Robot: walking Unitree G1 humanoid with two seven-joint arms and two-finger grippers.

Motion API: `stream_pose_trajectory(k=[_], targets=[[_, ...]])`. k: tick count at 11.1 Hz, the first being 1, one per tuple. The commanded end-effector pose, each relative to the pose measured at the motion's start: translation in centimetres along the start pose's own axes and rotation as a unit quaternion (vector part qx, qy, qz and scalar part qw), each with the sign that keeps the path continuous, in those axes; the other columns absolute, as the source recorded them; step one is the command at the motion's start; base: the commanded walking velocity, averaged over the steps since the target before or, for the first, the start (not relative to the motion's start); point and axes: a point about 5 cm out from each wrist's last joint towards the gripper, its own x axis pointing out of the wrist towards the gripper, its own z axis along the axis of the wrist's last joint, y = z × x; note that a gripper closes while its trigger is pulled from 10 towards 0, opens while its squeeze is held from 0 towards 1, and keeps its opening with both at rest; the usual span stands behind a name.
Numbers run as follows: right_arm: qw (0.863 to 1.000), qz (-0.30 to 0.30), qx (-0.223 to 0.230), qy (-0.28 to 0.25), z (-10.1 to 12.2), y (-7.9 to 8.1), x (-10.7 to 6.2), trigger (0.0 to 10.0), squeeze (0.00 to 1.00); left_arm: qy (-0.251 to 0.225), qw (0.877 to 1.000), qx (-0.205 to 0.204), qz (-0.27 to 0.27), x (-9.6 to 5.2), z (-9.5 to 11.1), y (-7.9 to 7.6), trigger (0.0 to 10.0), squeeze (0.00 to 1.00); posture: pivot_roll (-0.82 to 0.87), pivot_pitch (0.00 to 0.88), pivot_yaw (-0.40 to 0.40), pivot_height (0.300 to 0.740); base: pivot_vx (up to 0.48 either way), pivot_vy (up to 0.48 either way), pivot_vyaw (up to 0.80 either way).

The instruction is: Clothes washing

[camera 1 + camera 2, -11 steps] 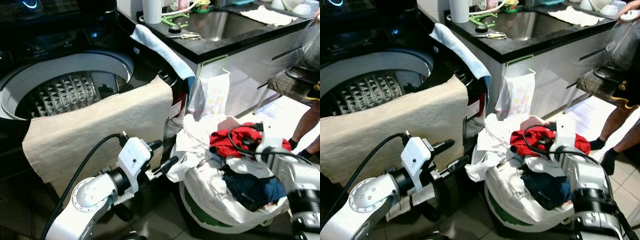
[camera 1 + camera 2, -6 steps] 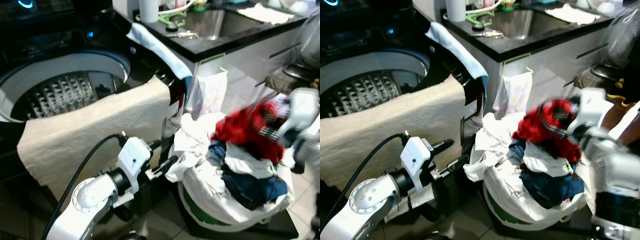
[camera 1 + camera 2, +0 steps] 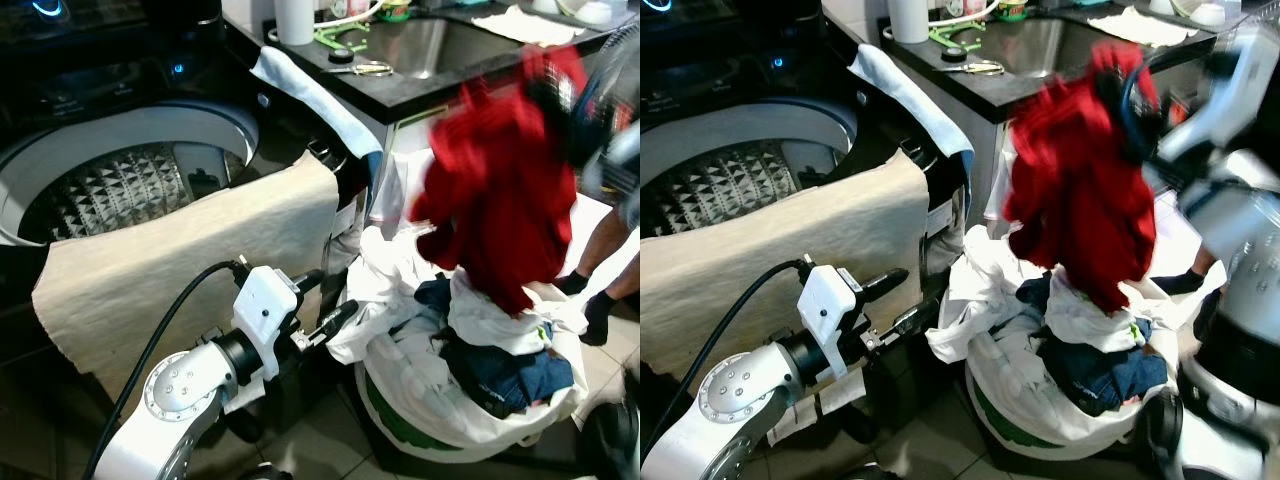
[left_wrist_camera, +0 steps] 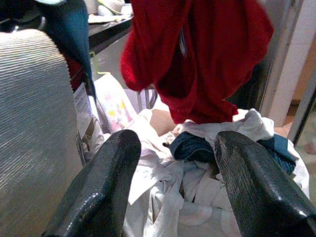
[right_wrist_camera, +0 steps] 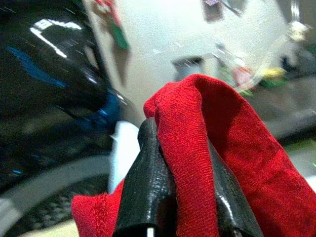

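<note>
Where it lay on the laundry basket (image 3: 400,420) before, red garment (image 3: 500,190) now hangs above, clamped in right gripper (image 5: 182,197) fingers; blurred. Left gripper (image 3: 325,300) fingers apart.

The red garment (image 3: 500,190) is smeared by motion blur, its shape unclear; the right pincer (image 5: 180,197) is wrapped in red cloth, finger bases cut off by the frame edge; the right arm (image 3: 1230,150) is blurred; a person's legs (image 3: 605,260) run off the edge; the washer drum (image 3: 120,190) is partly covered by a beige cloth (image 3: 190,260).
</note>
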Motion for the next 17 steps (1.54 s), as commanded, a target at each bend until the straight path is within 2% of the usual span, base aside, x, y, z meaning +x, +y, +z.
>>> stream_pose_trajectory(k=[1,2,3,4,5,6,7,8,11,12,13,14,16,17], targets=[[0.999,0.026,-0.008,-0.02,1.2,1.2,0.4,0.0,0.0,-0.009,1.0,-0.002,0.008,0.2,0.4,0.5,10.0,0.0,-0.04,0.0,0.003,0.719,0.0,0.0,0.0],[0.999,0.021,-0.016,-0.026,1.7,1.6,1.4,0.0,0.0,-0.01,1.0,-0.013,0.004,0.7,0.8,0.8,10.0,0.0,-0.04,0.0,0.002,0.719,0.0,0.0,0.0],[0.999,0.01,-0.013,-0.035,1.9,1.8,2.4,0.0,0.0,-0.028,0.998,-0.04,0.036,1.4,1.6,1.9,10.0,1.0,-0.04,0.0,-0.001,0.719,0.0,0.0,0.0],[0.999,0.012,-0.01,-0.029,1.8,2.0,3.2,0.0,0.0,-0.065,0.994,-0.075,0.039,1.8,2.9,2.4,10.0,1.0,-0.04,0.0,-0.008,0.719,0.0,0.0,0.0],[0.999,0.036,0.0,-0.008,1.0,3.1,4.4,0.0,0.0,-0.089,0.99,-0.081,0.073,2.4,4.2,3.6,10.0,1.0,-0.04,0.0,-0.013,0.719,0.0,0.0,0.0],[0.998,0.061,0.002,0.02,-0.1,4.3,5.4,0.0,0.0,-0.092,0.988,-0.086,0.092,2.9,4.9,4.4,10.0,1.0,-0.04,0.0,-0.02,0.719,0.0,0.0,0.0],[0.996,0.077,0.003,0.042,-1.0,5.0,6.0,0.0,0.0,-0.093,0.986,-0.083,0.11,3.2,5.3,4.9,10.0,1.0,-0.04,0.0,-0.02,0.719,0.0,0.0,0.0],[0.99,0.117,0.009,0.081,-2.7,6.7,6.7,0.0,0.0,-0.113,0.983,-0.087,0.112,3.7,6.4,5.2,10.0,1.0,-0.04,0.0,-0.024,0.719,0.0,0.0,0.0],[0.968,0.205,0.055,0.136,-5.4,11.0,7.5,0.0,0.0,-0.116,0.988,-0.085,0.063,4.7,6.9,4.0,10.0,1.0,-0.05,0.0,-0.025,0.719,0.0,0.0,0.0],[0.956,0.241,0.058,0.16,-6.4,12.3,7.1,0.0,0.0,-0.118,0.988,-0.083,0.05,5.1,7.2,3.6,10.0,0.0,-0.06,0.0,-0.027,0.719,0.0,0.0,0.0],[0.946,0.267,0.061,0.175,-7.0,13.5,6.8,0.0,0.0,-0.112,0.99,-0.07,0.044,5.6,7.3,3.4,10.0,0.0,-0.05,0.0,-0.028,0.719,0.0,0.0,0.0],[0.942,0.279,0.069,0.173,-6.9,14.0,6.7,0.0,0.0,-0.102,0.99,-0.066,0.072,5.9,7.0,3.9,10.0,0.0,-0.05,0.0,-0.026,0.719,0.0,0.0,0.0],[0.936,0.296,0.092,0.166,-6.4,14.4,6.6,0.0,0.0,-0.096,0.985,-0.087,0.118,6.0,6.8,5.0,10.0,0.0,-0.05,0.0,-0.026,0.719,0.0,0.0,0.0],[0.935,0.301,0.09,0.164,-6.3,14.5,6.5,0.0,0.0,-0.08,0.978,-0.106,0.163,6.1,6.4,6.2,10.0,0.0,-0.05,0.0,-0.023,0.719,0.0,0.0,0.0]])
